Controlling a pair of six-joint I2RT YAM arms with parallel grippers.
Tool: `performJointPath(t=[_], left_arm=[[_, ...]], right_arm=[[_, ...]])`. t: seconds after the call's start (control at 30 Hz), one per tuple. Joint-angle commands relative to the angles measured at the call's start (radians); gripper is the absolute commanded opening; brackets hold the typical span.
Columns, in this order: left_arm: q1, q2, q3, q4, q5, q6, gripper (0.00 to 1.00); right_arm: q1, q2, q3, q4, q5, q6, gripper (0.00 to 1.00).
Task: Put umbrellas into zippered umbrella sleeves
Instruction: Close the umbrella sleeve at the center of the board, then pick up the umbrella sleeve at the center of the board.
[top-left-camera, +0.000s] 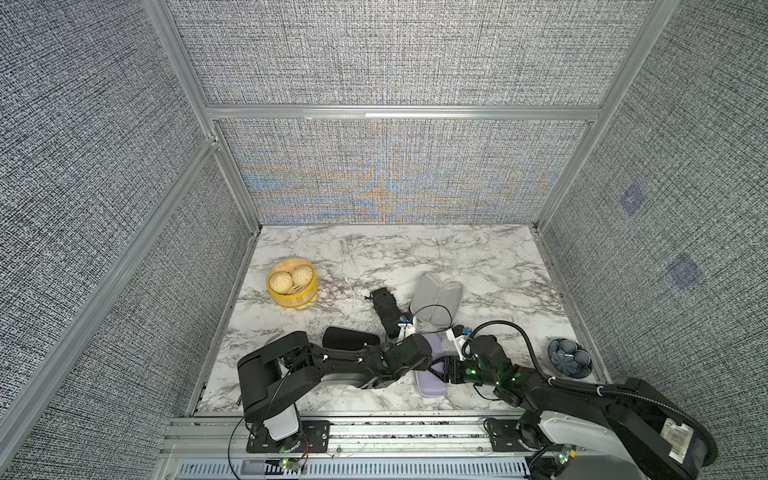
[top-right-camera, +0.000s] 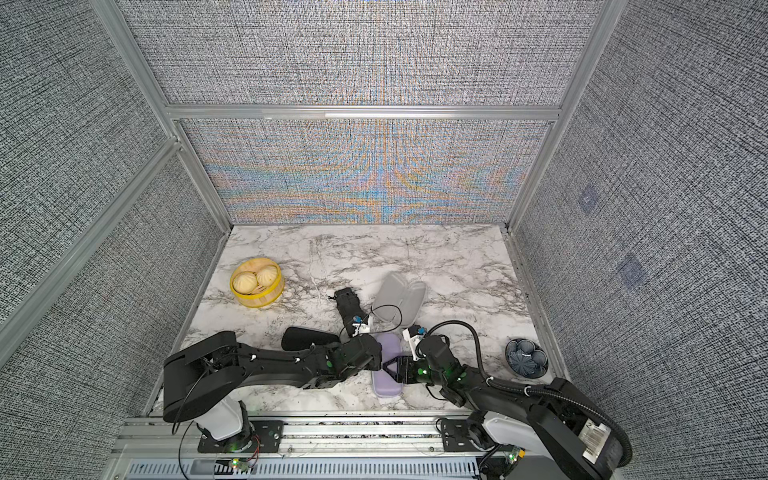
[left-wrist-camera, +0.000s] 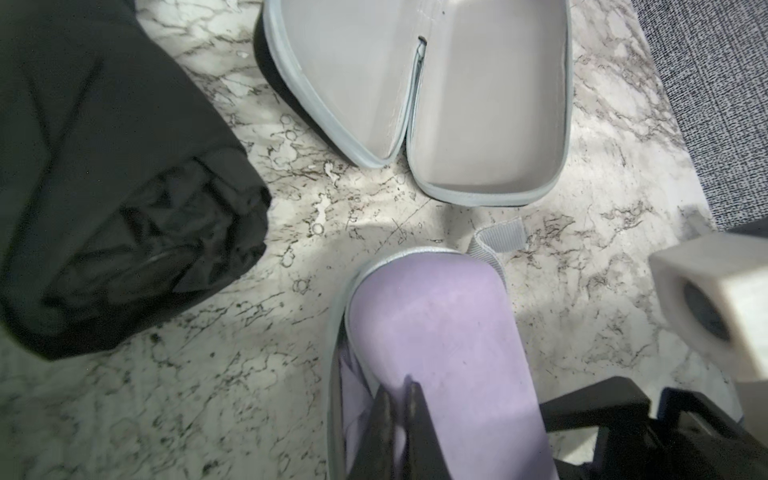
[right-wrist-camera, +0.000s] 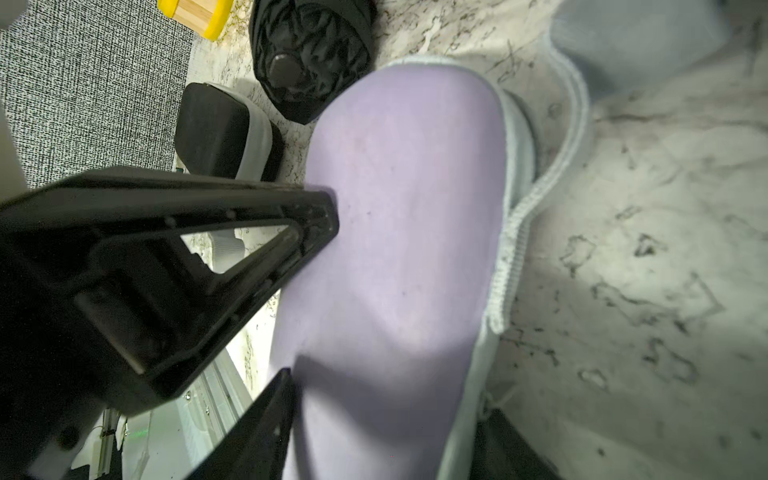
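Note:
A lavender sleeve (top-left-camera: 432, 388) lies near the table's front, its lid nearly down. Pale lavender umbrella fabric (left-wrist-camera: 353, 399) shows in the gap under the lid. My left gripper (left-wrist-camera: 399, 401) is shut, its tips at the lid's edge; I cannot see anything pinched. My right gripper (right-wrist-camera: 390, 436) is at the sleeve (right-wrist-camera: 399, 249), its fingers still apart and closing. A black umbrella (top-left-camera: 384, 309) lies loose behind. An open sleeve (top-left-camera: 436, 297), grey inside, lies beside it. A closed black sleeve (top-left-camera: 349, 338) lies to the left.
A yellow steamer basket (top-left-camera: 291, 301) holding two buns stands at the back left. A dark blue dish (top-left-camera: 569, 357) sits by the right wall. Fabric-covered walls enclose the marble table (top-left-camera: 478, 257) on three sides.

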Motion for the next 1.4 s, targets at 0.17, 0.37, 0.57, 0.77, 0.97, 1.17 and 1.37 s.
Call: performJointPath(t=[0.17, 0.37, 0.57, 0.77, 0.97, 1.17, 1.37], left_arm=[[0.004, 0.029, -0.017, -0.251, 0.042, 0.02, 0.0], [0.017, -0.027, -0.086, -0.146, 0.019, 0.026, 0.03], [0.028, -0.152, -0.141, -0.077, 0.011, 0.08, 0.28], [0.068, -0.215, -0.236, 0.062, 0.106, 0.128, 0.46], [0.068, -0.091, -0.238, 0.278, 0.29, 0.102, 0.73], [0.071, -0.033, -0.316, 0.578, 0.341, 0.081, 0.74], [0.073, 0.111, -0.338, 0.876, 0.416, 0.045, 0.85]], right_arm=[[0.003, 0.106, -0.008, 0.105, -0.021, 0.005, 0.33], [0.009, 0.142, 0.001, 0.142, -0.011, -0.002, 0.23], [0.009, 0.128, -0.022, 0.154, 0.059, -0.012, 0.16], [0.009, 0.049, -0.029, 0.093, 0.095, -0.031, 0.14], [0.009, -0.021, -0.065, 0.139, 0.086, -0.029, 0.13], [0.01, -0.093, -0.078, 0.125, 0.06, -0.034, 0.13], [0.011, -0.156, -0.092, 0.13, 0.027, -0.046, 0.13]])
